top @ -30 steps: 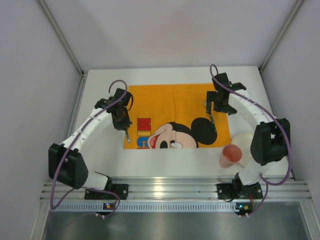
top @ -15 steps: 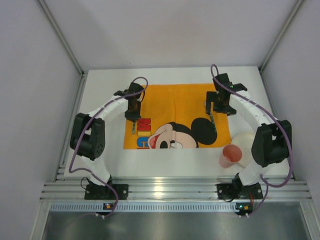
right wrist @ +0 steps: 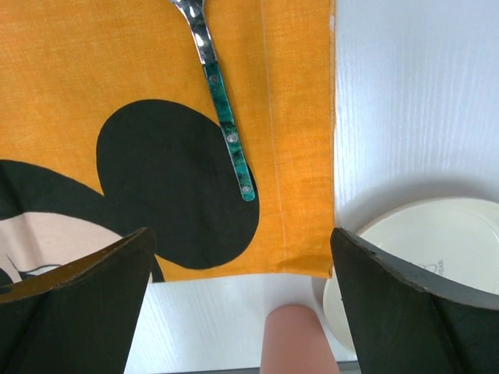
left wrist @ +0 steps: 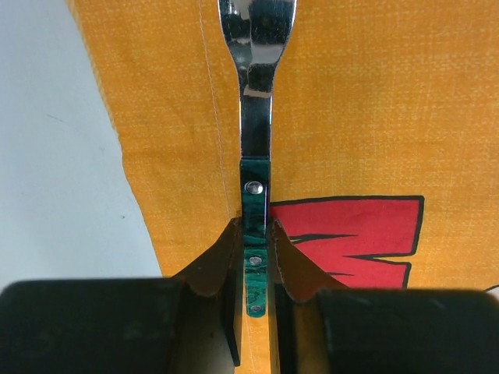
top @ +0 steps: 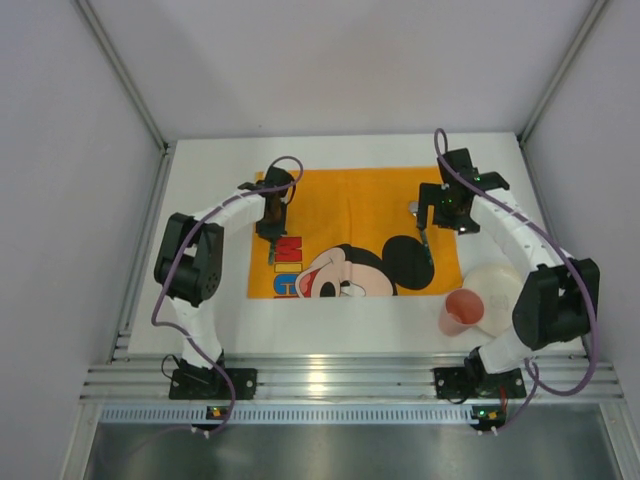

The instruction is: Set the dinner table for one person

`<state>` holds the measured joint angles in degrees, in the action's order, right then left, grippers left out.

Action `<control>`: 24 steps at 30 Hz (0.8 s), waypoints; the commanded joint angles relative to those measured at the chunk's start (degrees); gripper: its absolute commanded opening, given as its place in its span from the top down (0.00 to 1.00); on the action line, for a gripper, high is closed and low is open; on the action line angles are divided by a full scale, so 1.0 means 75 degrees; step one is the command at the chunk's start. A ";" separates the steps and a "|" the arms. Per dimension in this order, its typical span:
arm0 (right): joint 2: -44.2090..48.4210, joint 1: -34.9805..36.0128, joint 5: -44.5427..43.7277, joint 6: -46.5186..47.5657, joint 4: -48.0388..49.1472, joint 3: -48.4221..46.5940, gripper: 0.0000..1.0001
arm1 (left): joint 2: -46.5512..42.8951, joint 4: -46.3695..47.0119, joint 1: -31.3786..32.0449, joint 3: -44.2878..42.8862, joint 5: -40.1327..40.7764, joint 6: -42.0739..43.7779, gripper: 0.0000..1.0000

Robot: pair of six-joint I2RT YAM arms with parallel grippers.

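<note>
The left gripper [left wrist: 253, 257] is seen clamped narrow on the handle end of a steel utensil with a green marbled handle [left wrist: 256, 132], which is held just inside the left hem of the orange Mickey Mouse cloth placemat [top: 350, 195]. Beyond that hem, the bare white top of the dinner table [top: 200, 160] is exposed; the table is spread under everything, with the mat at its middle. The right gripper [right wrist: 242, 238] is held wide apart, with nothing between its fingers, over a second green-handled steel utensil [right wrist: 226, 117] laid along the right hem. Past the mat's near right corner, a round white plate [right wrist: 421, 257] and a pink cup [right wrist: 292, 339] are crowded together. Bare tabletop is shown farther back on that side.
</note>
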<state>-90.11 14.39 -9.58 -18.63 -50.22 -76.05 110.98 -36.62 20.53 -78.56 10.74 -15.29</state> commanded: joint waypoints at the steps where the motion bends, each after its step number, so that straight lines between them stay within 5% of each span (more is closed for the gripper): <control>1: 0.0833 -0.0302 0.0351 -0.0117 -0.0311 0.0144 0.05 | 0.0062 0.0383 0.0016 -0.0165 0.0255 -0.0234 0.93; 4: 0.1173 -0.0349 0.0376 -0.0257 -0.0627 0.0133 0.00 | 0.0086 0.0430 -0.0007 -0.0165 0.0279 -0.0293 0.85; 12: 0.2520 -0.0536 -0.0421 -0.0585 -0.2922 -0.0150 0.00 | -0.0265 0.0430 -0.0066 -0.0095 0.0361 -0.0515 0.08; 24: 0.4302 -0.0595 -0.0023 -0.1874 -0.3898 0.1982 0.00 | -0.0945 0.0254 -0.0078 0.0080 -0.0096 -0.0915 0.02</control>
<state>-59.83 10.72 -10.33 -29.04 -74.83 -63.46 107.44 -35.55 20.23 -78.54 11.07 -21.15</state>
